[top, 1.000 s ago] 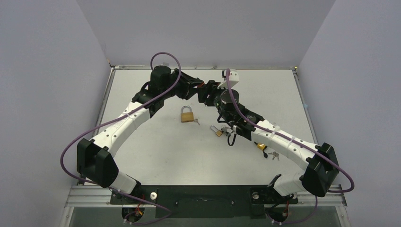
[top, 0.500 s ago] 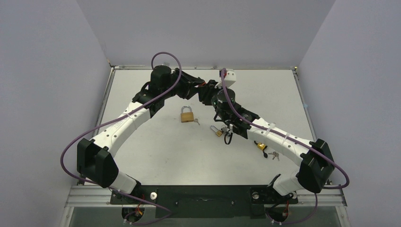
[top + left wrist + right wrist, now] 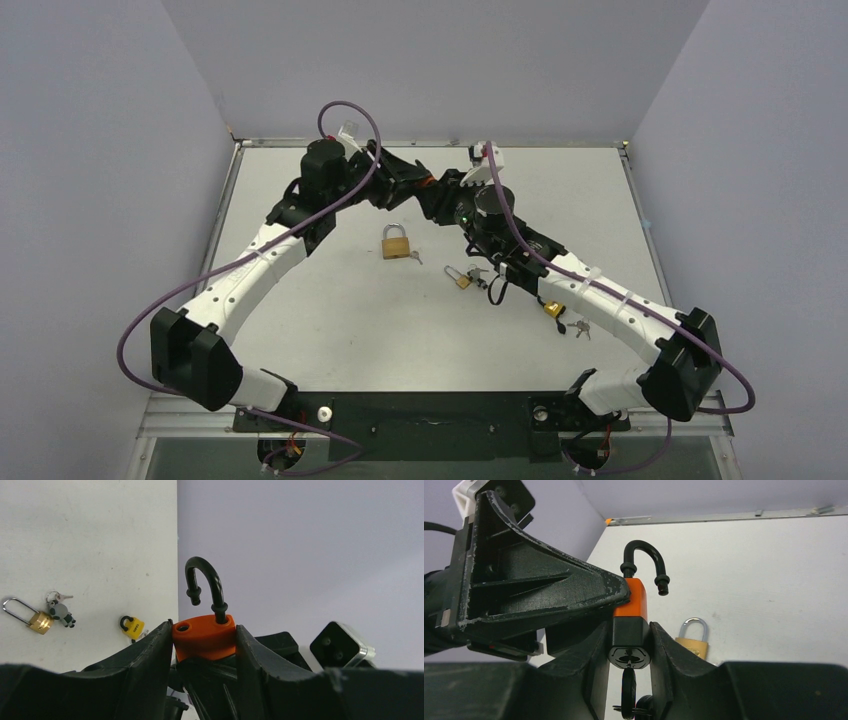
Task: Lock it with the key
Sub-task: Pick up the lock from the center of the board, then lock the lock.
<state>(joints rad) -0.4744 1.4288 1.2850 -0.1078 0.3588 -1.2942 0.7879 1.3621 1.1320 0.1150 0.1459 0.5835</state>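
The orange padlock [image 3: 630, 605], black shackle [image 3: 202, 582] swung open, is held above the desk [image 3: 330, 320]: left claw [image 3: 204, 632] closed on its body, right claw [image 3: 629, 637] on its black base, key [image 3: 628, 689] inserted.

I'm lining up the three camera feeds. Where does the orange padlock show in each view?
Top external: orange padlock upper centre, barely visible, mostly hidden where the arms meet.
Left wrist: lower centre, black shackle open and pointing up.
Right wrist: centre-left, key hanging below it.
Shared landmark: the large brass padlock, seen in the top and right wrist views, not in the left wrist view.
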